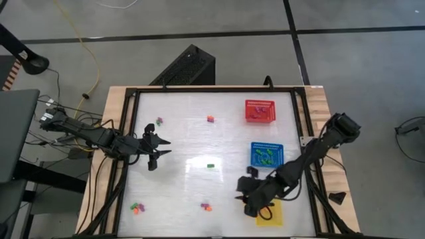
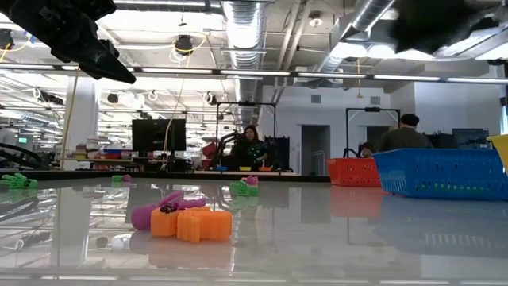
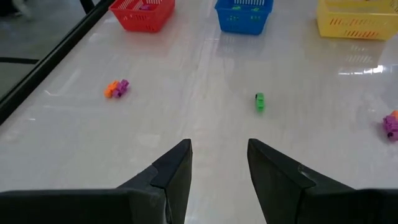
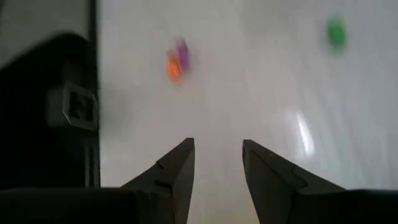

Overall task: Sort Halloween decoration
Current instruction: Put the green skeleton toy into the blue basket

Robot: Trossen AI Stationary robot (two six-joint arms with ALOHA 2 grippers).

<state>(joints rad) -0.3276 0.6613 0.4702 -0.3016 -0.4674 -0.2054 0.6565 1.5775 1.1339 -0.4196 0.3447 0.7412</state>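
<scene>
Two empty, spread grippers, left (image 1: 158, 151) and right (image 1: 244, 197), hovered over scattered Halloween decoration (image 1: 210, 165) mid-table, where a hasty pinch risked flicking a tiny trinket off the slick table (image 1: 186, 119).

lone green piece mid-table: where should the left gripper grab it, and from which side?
Judging by its pose: green piece lies flat and alone on the table. Descend from above, fingers across its narrow width at the middle. The left gripper is open, empty and still well short of the piece.
</scene>
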